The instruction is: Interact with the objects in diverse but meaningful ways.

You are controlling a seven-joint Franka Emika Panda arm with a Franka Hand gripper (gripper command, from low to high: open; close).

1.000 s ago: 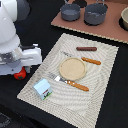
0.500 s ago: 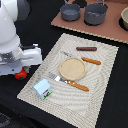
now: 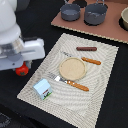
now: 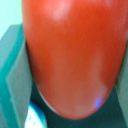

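The gripper was clenched on the tomato, whose red skin filled the wrist view between the 2 grey pads. In the exterior view the tomato showed under the white arm, off the mat's edge toward the exterior view's left. On the mat, the carton stood near the front corner. The plate lay mid-mat, with a fork just beside it and the sausage farther back. 2 grey pots sat on a brown board behind.

Red tomato, pale-blue-and-white milk carton, dark brown sausage, tan plate, orange-handled cutlery.
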